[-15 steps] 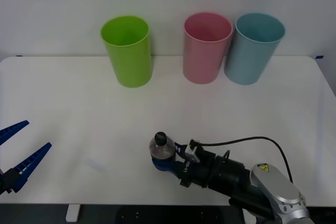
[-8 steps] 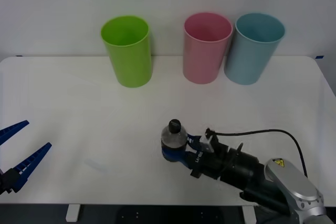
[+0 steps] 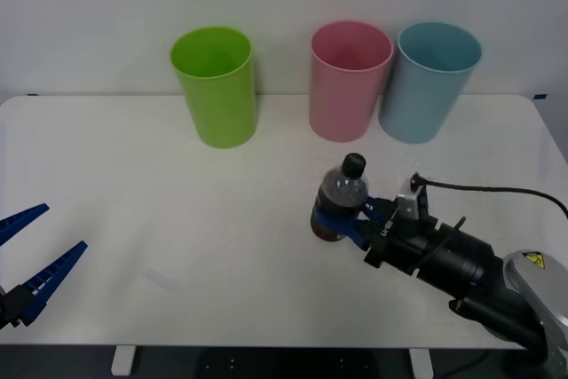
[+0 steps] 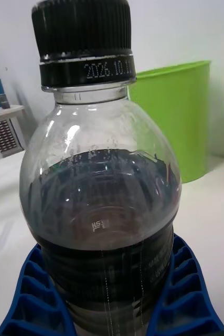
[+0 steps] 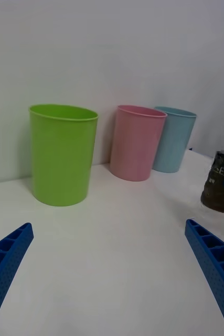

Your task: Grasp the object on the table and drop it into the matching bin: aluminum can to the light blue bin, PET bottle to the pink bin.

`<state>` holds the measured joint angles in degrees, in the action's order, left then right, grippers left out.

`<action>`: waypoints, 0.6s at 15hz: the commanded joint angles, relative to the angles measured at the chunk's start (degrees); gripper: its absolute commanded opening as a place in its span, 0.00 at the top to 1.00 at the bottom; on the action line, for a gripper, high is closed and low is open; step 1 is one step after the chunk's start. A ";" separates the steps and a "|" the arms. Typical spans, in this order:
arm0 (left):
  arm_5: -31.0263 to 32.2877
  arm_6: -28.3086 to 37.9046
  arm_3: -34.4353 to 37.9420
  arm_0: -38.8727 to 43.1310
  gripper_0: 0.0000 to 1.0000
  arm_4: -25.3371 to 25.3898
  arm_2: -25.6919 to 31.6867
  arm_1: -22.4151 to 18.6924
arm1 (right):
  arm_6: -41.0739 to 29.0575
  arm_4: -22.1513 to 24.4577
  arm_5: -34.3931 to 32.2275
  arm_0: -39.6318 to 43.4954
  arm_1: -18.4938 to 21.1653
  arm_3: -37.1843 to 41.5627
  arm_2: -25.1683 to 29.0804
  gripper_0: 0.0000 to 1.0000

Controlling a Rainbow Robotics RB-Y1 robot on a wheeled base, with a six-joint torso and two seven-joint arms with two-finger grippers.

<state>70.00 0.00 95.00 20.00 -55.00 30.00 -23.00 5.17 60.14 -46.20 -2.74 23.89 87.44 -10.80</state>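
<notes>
Right gripper [image 3: 342, 222] clamped on the PET bottle [image 3: 338, 200], blue ribbed fingers [image 4: 180, 294] pressed against either side of its dark lower body. Bottle upright, black cap on top, dark liquid filling roughly the lower two thirds, clear above. It sits over the table [image 3: 133, 184] right of centre, in front of the pink bin [image 3: 348, 80] and well apart from it; its base is clear of the tabletop. The right arm reaches in from the near right corner with a black cable looping over it. At the far edge three bins stand in a row: lime green bin [image 3: 216, 86] to the left with a gap beside it, then the pink bin, and the light blue bin [image 3: 429, 82] just beside the pink one on its right. Left gripper [image 3: 31, 259] parked at the near left edge of the table, fingers spread wide with nothing between them.
</notes>
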 commanded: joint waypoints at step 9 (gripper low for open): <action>0.00 0.00 0.00 0.00 0.00 0.00 0.00 0.00 | -17.74 -0.98 -0.03 0.02 3.88 9.59 12.21 1.00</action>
<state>70.00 0.00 95.00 20.00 -55.00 30.00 -23.00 -11.96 59.66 -46.23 -2.71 27.40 96.42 0.92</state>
